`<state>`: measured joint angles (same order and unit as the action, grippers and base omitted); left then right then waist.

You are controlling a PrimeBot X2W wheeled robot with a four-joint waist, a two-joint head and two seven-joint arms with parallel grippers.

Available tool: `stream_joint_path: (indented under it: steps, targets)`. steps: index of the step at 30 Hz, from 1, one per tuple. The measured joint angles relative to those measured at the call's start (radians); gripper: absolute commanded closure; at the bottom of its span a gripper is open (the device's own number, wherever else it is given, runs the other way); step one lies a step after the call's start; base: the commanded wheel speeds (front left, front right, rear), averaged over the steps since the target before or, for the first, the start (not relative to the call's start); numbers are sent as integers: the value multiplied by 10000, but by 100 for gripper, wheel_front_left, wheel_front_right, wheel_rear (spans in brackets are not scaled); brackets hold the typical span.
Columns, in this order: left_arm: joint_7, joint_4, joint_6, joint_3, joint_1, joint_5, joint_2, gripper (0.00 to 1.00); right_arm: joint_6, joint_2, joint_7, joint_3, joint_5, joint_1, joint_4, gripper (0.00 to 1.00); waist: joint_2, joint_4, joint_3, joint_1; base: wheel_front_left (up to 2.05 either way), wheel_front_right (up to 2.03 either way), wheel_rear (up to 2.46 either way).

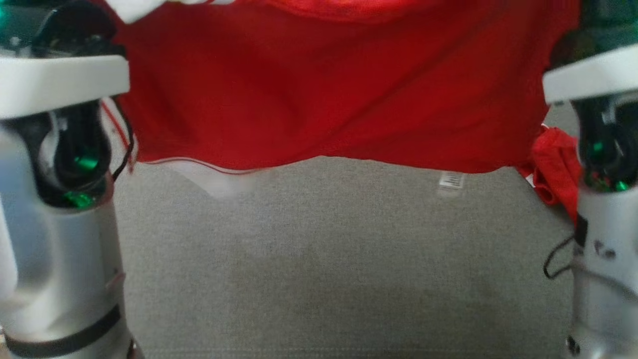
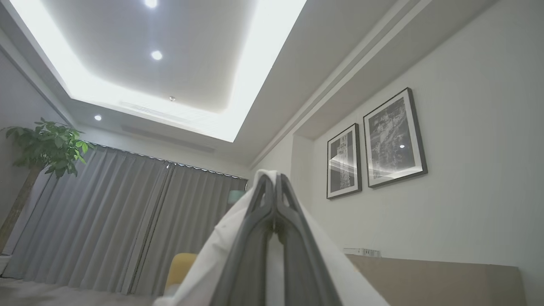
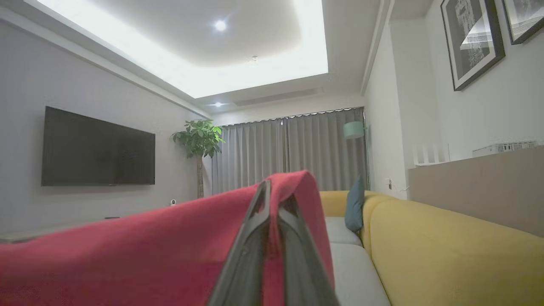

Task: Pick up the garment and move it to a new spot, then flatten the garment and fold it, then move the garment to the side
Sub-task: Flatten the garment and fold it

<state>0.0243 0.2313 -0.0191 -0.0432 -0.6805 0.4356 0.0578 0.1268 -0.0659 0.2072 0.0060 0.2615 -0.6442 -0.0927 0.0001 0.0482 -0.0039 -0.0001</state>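
Garment (image 1: 319, 85), one piece, red with a white part at one corner, hangs spread like a curtain between my two arms. In the head view its lower hem sags above one grey cloth surface (image 1: 319, 259), and I cannot tell if the hem touches it. My left forearm (image 1: 55, 239) and right forearm (image 1: 605, 249) frame the cloth, one on each side.

Both wrist views point up toward the ceiling. My left claw (image 2: 275, 180) has its two fingers pressed together, pinching white cloth of the garment. My right claw (image 3: 277, 193) has its two fingers pressed together on a red fold.

Behind the left claw I count two framed pictures (image 2: 393, 138) and one plant (image 2: 46, 146). Behind the right claw are one television (image 3: 97, 148), one yellow sofa (image 3: 446, 250) and one blue-green cushion (image 3: 355, 204).
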Motion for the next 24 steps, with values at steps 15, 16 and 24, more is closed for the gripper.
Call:
stream_joint_path:
  steps: [15,16,24]
  targets:
    - [-1104,-696,40,234,-1105,502,380,100,0,23,1448,-761,-307,-386,-8,100,0,55,998,0,0,0,0]
    - [-1108,-1118,-59,236,-1471,518,447,100,0,21,1367,-727,-401,-784,430,100,0,43,1168,0,0,0,0]
    - [61,-5434,-523,320,-5387,128,1208,100,0,-29,-932,-94,-1214,-5291,4794,100,-1,-50,2829,4,0,0,0]
